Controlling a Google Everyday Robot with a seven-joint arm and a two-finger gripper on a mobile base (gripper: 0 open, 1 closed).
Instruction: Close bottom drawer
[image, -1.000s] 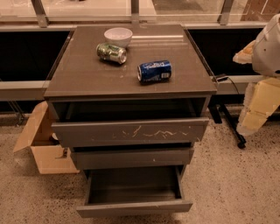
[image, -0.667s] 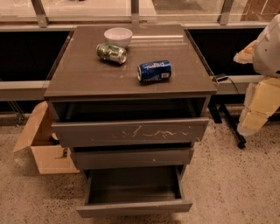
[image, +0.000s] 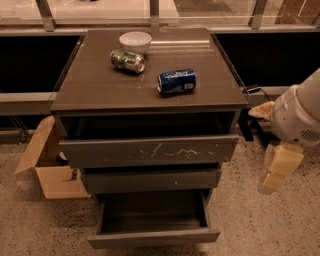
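The bottom drawer is the lowest of three grey-brown cabinet drawers. It stands pulled far out, and its shallow dark box is bare inside. The middle drawer is out a little. The top drawer, with white scratches on its front, is partly out. My gripper hangs at the right of the cabinet, a little above the height of the cabinet top. It is apart from the cabinet and holds nothing that I can see.
On the cabinet top lie a blue can and a green can, both on their sides, and a white bowl stands behind them. An open cardboard box stands on the floor at the left. Speckled floor surrounds the cabinet.
My arm and gripper have come down and a little to the left, from well above the height of the cabinet top to a little above it. The drawers and cans have not moved.
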